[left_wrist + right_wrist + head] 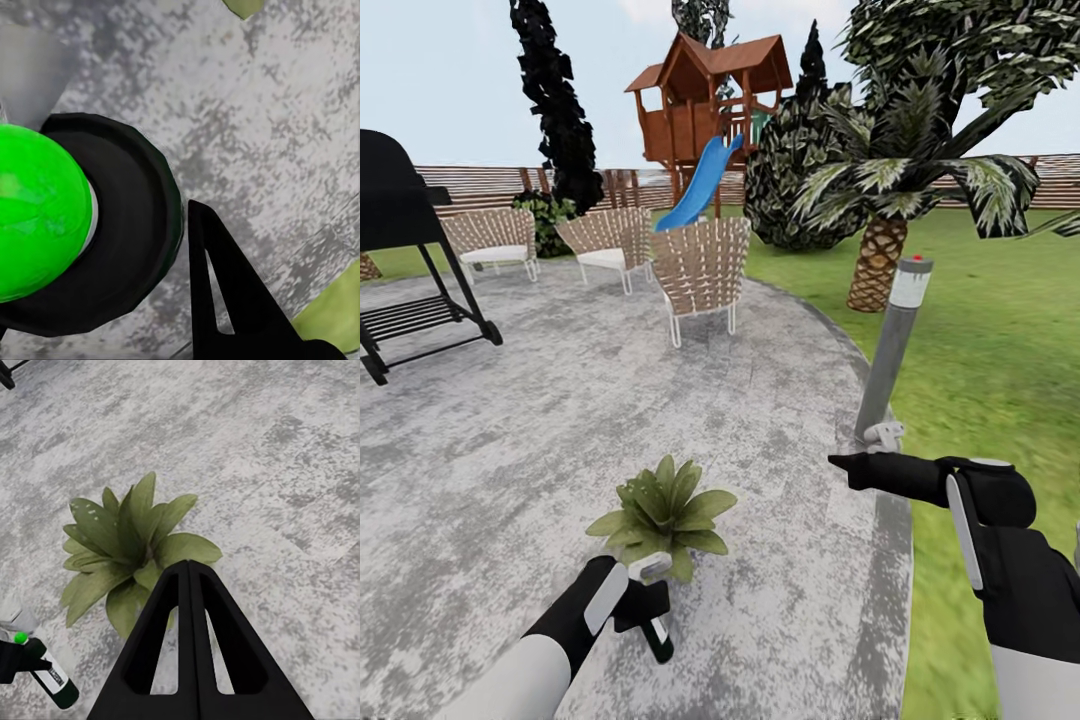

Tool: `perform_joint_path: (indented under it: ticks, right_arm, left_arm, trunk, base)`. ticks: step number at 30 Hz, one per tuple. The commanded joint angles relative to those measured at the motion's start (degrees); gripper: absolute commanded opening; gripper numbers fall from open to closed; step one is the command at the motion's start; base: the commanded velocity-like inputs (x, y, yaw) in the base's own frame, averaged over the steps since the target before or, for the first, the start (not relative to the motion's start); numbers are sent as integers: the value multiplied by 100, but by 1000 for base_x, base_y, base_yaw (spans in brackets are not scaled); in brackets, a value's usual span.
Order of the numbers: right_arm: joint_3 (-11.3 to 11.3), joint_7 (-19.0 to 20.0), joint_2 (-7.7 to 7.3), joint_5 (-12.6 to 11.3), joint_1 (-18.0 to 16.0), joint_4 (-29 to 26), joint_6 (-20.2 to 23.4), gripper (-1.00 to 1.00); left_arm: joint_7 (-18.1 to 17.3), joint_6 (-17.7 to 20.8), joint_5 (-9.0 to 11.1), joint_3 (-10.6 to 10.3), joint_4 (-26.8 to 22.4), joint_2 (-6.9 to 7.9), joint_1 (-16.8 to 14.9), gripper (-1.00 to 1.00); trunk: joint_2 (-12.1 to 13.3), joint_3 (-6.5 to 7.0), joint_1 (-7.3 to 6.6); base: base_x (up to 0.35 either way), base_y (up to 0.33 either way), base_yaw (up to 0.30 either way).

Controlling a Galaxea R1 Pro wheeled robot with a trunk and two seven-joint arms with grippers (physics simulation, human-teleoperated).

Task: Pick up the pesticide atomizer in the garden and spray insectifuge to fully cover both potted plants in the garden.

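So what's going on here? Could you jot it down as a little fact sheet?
Place: round grey stone patio beside a lawn
Left claw: shut on the pesticide atomizer, next to the plant
Potted plant: low green rosette on the stone, a few white specks on one leaf
Right claw: shut, empty, held above the patio edge
Nearby: grey post, wicker chairs, palm

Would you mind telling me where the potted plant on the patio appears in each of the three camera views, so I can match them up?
Head view: the potted plant sits low and centre-left on the grey patio, just beyond the left gripper.
Left wrist view: pale green leaf tips of the plant at the picture's edges.
Right wrist view: the whole rosette beyond the right gripper.
Shared landmark: the mottled grey patio.
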Motion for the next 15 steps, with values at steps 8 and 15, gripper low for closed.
perform_joint_path:
  ticks: [8,15]
  right_arm:
    - [10,50,60,68,34,-2,20,-100]
    - [37,10,67,122,59,4,20,100]
  left_arm:
    - [57,-217,52,-32,3,-8,-3,-100]
    - [36,-592,32,-98,-48,-46,16,-100]
  trunk:
    - [-12,-161,16]
    - [-12,-163,16]
  base:
    - [0,0,0]
    - [0,0,0]
